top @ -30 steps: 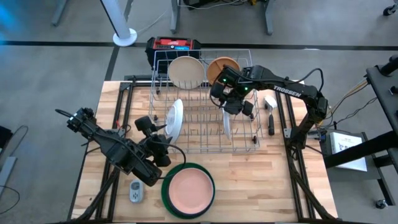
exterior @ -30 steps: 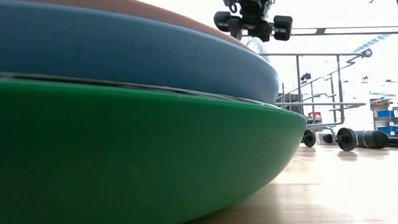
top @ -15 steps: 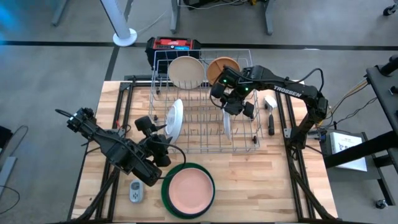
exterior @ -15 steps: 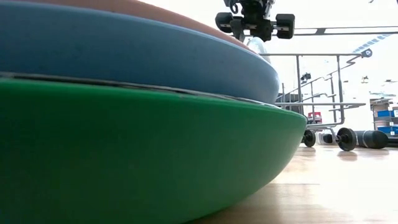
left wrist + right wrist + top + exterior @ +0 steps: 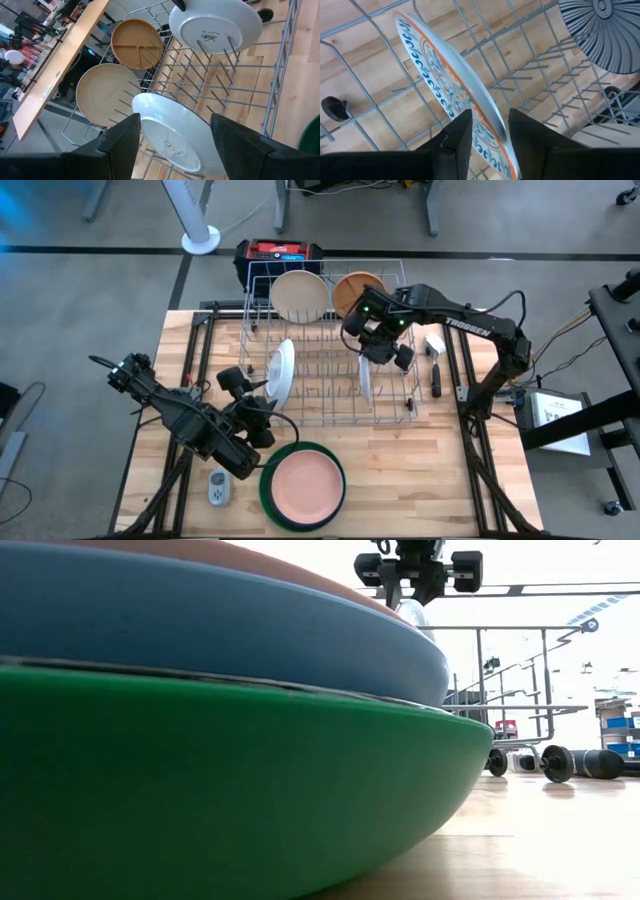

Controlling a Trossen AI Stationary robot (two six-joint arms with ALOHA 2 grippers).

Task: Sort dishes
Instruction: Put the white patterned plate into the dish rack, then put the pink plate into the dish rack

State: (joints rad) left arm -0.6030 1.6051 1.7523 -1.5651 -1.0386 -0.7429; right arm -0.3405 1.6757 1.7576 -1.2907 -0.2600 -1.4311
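One patterned plate (image 5: pixel 451 95) stands on edge between the tines of the wire rack (image 5: pixel 330 405), toward its right side, and the right gripper (image 5: pixel 378 346) has its fingers part open around the plate's upper rim. It looks rigid, glazed and breakable (likely slick too), so a rim pinch should hold if the plate is lifted straight up clear of the wires. Farther off, a white plate (image 5: pixel 177 132), a cream plate (image 5: pixel 299 295) and a tan divided plate (image 5: pixel 354 288) also stand racked. By the white plate, the left gripper (image 5: pixel 255 395) waits with fingers spread, empty, near the stacked pink plate (image 5: pixel 303 485).
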